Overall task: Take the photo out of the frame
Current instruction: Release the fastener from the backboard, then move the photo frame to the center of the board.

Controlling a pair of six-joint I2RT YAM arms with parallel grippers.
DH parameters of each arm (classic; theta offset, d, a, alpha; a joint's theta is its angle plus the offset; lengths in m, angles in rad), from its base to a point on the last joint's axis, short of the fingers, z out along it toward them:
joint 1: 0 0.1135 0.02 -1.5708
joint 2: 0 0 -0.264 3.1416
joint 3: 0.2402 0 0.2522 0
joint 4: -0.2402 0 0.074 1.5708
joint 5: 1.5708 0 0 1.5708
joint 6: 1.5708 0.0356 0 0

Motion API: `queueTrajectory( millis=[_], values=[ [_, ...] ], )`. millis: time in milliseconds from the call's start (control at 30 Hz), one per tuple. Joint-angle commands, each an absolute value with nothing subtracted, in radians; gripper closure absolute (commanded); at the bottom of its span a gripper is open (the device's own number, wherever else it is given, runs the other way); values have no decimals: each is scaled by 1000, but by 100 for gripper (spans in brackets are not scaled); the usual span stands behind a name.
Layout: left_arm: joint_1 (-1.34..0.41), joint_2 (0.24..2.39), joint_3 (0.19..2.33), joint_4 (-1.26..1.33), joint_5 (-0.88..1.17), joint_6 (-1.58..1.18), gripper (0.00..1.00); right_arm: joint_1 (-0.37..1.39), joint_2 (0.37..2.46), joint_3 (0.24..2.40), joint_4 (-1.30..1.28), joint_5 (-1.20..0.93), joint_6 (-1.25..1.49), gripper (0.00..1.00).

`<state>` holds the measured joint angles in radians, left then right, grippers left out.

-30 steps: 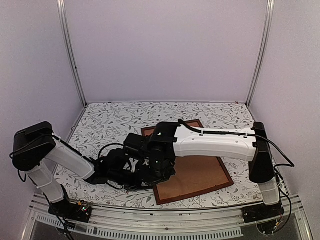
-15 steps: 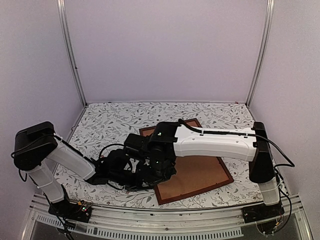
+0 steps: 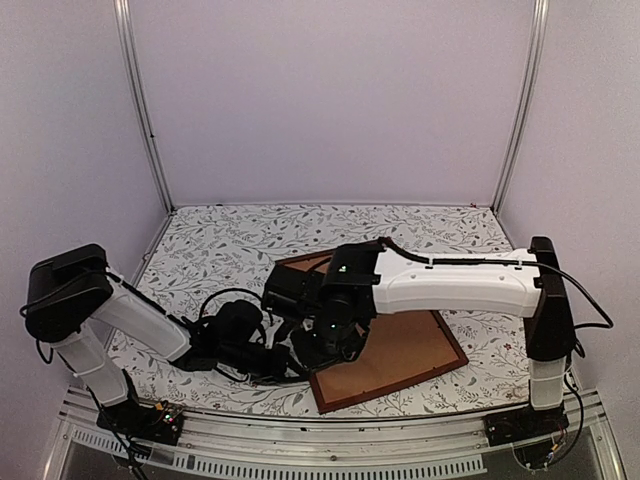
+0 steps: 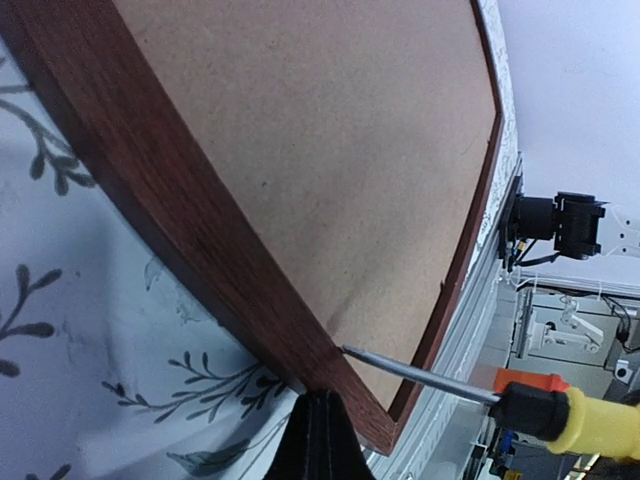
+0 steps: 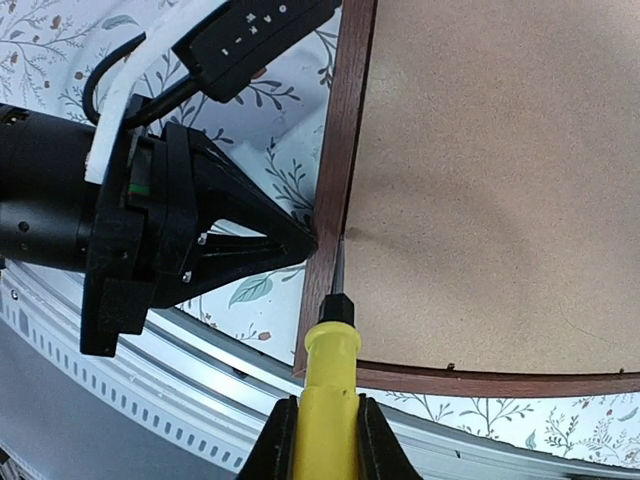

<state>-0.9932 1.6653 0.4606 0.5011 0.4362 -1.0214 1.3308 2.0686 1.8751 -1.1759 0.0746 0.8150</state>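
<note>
The frame (image 5: 340, 150) lies face down on the desk (image 3: 220, 250) with its brown backing board (image 5: 480, 180) up, so the photo is hidden, presumably underneath. The right claw (image 5: 325, 440) is clamped on a yellow screwdriver (image 5: 328, 365), whose tip sits at the seam between the board and the frame's left rail. The left claw (image 4: 315, 435), fingers together, butts that rail's outer edge directly opposite.

Photo's hidden, only the backing board (image 3: 400, 345) shows; from above the right arm (image 3: 450, 285) covers the frame's (image 4: 215, 260) left end; the screwdriver (image 5: 328, 365) handle runs off both wrist views.
</note>
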Motion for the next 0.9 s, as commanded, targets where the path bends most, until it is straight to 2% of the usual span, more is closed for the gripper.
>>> queueTrajectory(
  millis=[0, 167, 567, 700, 867],
  values=[
    [-1016, 1657, 458, 392, 443, -994, 100, 1348, 1971, 1858, -1031, 53, 818, 100],
    [-1013, 1614, 457, 347, 432, -987, 100, 1340, 1941, 1832, -1028, 75, 815, 100],
    [-975, 1434, 557, 59, 325, -954, 100, 1208, 1728, 1551, -859, 110, 777, 100],
    [-943, 1431, 646, -89, 244, -916, 91, 1154, 1638, 1453, -803, 124, 757, 100],
    [-898, 1496, 767, -230, 101, -848, 74, 1090, 1524, 1346, -760, 125, 717, 100]
  ],
)
